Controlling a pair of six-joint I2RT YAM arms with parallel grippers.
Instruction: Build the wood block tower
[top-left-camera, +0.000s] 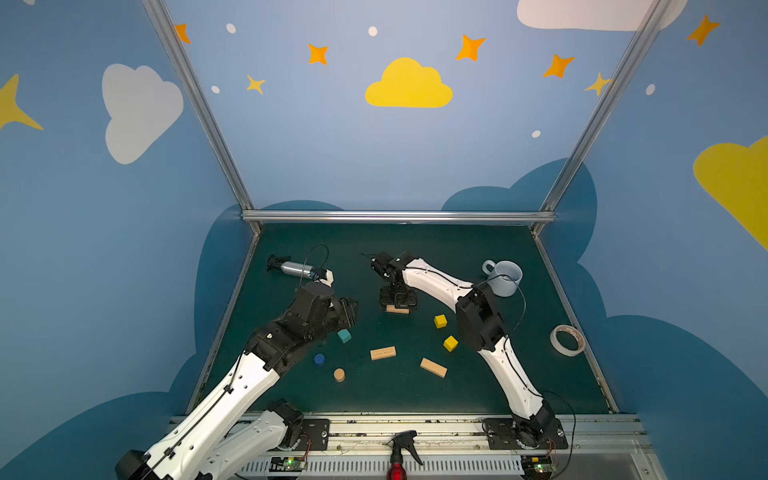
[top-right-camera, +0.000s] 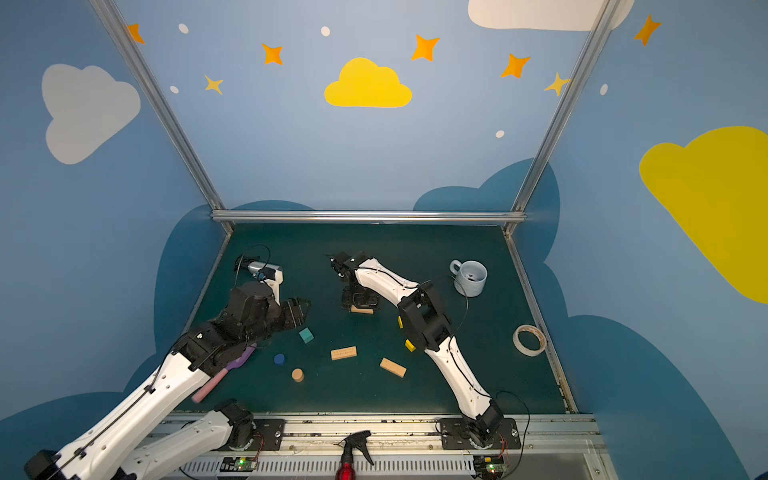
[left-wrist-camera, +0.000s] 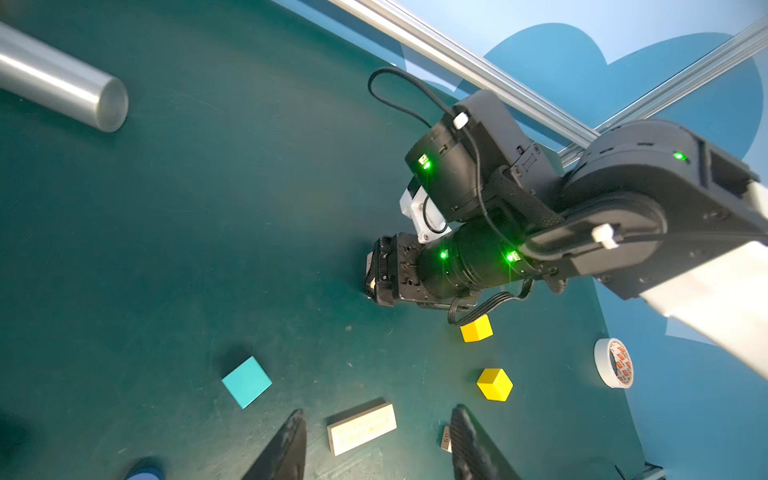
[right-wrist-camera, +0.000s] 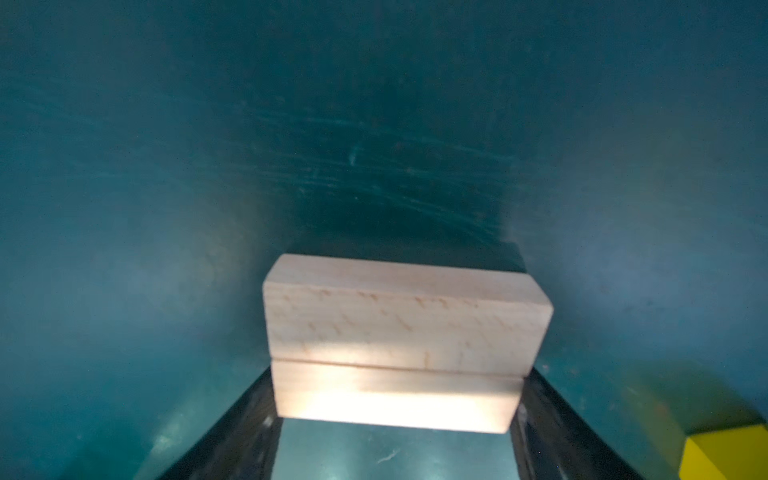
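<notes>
The right claw (top-right-camera: 360, 305) stands over a tan plank (top-right-camera: 362, 311) (teal cube (top-right-camera: 306, 335) near the left claw (top-right-camera: 301, 313)).

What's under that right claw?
A tan plank between the right gripper's fingers, tight against a second plank. In both top views the gripper hides all but a tan edge; whether they are stacked is unclear.

Blue walls (top-left-camera: 332, 145), yellow cloud decal (top-left-camera: 408, 85), aluminium frame (top-left-camera: 397, 216), dark green tabletop (top-left-camera: 415, 399)
</notes>
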